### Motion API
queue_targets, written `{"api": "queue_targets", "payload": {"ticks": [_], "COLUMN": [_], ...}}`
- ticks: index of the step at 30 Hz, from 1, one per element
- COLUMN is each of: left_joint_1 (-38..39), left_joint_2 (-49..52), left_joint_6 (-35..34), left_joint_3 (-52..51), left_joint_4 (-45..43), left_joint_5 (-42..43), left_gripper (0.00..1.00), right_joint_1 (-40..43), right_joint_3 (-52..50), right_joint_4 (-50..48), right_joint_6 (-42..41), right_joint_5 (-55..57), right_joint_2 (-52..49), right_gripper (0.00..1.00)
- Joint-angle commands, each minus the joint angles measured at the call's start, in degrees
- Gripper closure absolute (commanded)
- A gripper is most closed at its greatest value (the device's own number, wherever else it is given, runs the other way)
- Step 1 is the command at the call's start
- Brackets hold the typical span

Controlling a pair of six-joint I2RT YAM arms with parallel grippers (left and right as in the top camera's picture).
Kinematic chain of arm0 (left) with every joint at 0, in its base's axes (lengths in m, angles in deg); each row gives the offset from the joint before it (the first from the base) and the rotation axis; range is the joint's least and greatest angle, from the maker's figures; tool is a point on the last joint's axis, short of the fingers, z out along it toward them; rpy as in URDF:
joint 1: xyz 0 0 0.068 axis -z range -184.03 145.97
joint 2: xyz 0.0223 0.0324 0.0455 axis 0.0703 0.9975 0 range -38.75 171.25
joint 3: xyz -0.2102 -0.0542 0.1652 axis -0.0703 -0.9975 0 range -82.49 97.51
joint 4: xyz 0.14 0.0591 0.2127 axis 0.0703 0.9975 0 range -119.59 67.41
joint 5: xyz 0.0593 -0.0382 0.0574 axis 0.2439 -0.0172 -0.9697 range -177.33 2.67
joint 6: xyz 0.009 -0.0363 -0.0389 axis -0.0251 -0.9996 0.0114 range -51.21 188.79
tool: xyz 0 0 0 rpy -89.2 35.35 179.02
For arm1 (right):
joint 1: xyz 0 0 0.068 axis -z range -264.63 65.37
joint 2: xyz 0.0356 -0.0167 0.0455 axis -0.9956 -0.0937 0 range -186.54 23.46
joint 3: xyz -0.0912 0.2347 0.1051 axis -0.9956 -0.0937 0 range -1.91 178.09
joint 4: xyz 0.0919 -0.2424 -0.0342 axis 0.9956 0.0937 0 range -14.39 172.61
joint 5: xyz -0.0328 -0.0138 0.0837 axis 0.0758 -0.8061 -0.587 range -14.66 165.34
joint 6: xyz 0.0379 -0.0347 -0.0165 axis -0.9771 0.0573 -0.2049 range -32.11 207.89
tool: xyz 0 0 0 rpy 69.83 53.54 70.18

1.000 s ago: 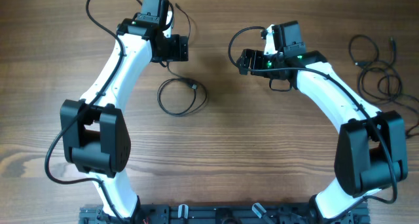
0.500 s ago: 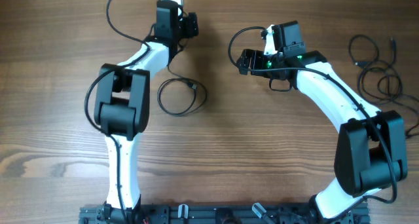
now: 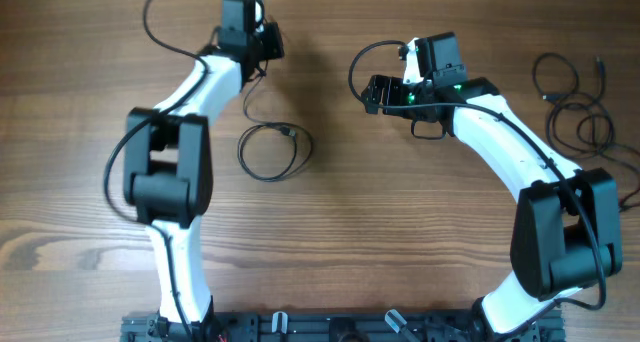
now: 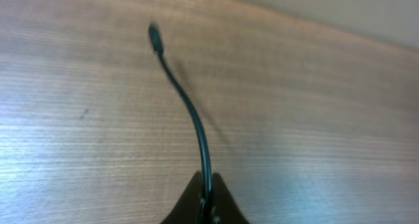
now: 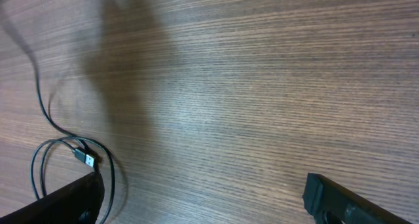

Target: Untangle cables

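Your table (image 3: 400,232) is brown wood, with the grain running side to side. One coiled cable (image 3: 272,150) lies flat on it left of centre, in a loose double loop. Its plug (image 3: 293,133) rests on the wood at the loop's far right. One strand leaves the loop and lifts off the surface toward the far side. A tangle of cables (image 3: 575,107) lies near your right edge, well apart from the coil, with its strands crossing one another.

I have the looped cable (image 3: 272,152) lying on the counter (image 3: 400,232), left of centre. Its tail runs toward 12 o'clock, up into the left fingers (image 4: 186,209). The right fingers (image 5: 347,201) sit at the loop's 2 o'clock. The cable heap (image 3: 575,107) lies well apart at 3 o'clock, near the counter's edge.
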Motion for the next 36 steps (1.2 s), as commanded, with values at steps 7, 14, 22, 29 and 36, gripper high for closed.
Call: {"api": "queue_targets", "payload": {"ticks": [7,14,22,29,36], "left_joint_1": [-0.92,-0.85,-4.04,-22.47,-31.93], "left_joint_2": [-12.85,-12.85,-12.85,-12.85,-12.85], "left_joint_6": [-0.24,3.3,0.55,-3.69,-3.67], "left_joint_3": [0.15,0.15,0.15,0.15,0.15], "left_joint_4": [41.33,58.77,51.41,50.53,54.95], "left_joint_5": [1.57,1.77,-1.01,13.42,13.77], "left_gripper": [0.94,0.96,0.79,0.68,0.0], "right_joint_1": [-0.11,-0.22,-14.12,-23.63,-26.6], "right_joint_3": [-0.26,-0.26,-3.63,5.18,23.47], "right_joint_4": [-0.28,1.88,11.1,13.84,21.51], "right_joint_6": [-0.5,-23.1,-17.44,-9.88,-9.38], "right_joint_5": [0.52,-18.25,-18.6,-8.46,-6.03], "right_joint_2": [-0.76,-0.76,-0.85,-0.9,-9.64], "right_gripper": [0.0,0.04,0.6,0.29,0.39]}}
